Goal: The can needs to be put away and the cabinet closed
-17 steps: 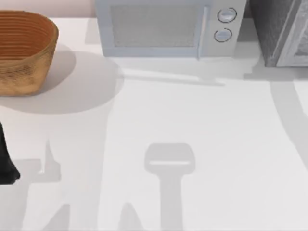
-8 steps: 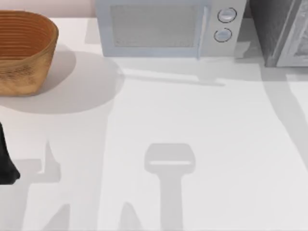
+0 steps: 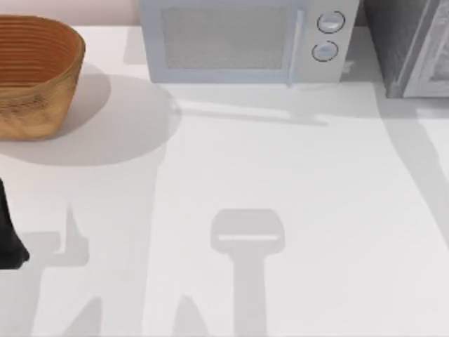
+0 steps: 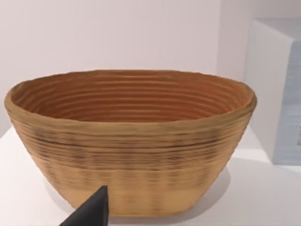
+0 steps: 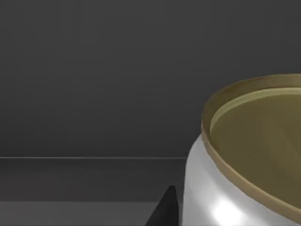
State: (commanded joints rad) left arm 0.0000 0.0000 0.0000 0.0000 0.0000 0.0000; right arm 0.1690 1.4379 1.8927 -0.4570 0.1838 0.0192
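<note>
The can (image 5: 244,160) sat against a dark grey cabinet interior, so placing seemed underway; whether the right hand gripped it, I could not tell. Next: release, withdraw, close the cabinet (image 3: 410,45).

You see just part of the can (image 5: 244,160); the right wrist picture's edge cuts it off. From above, the edges cut off the basket (image 3: 35,77), the microwave (image 3: 238,42) and the cabinet (image 3: 410,45).
</note>
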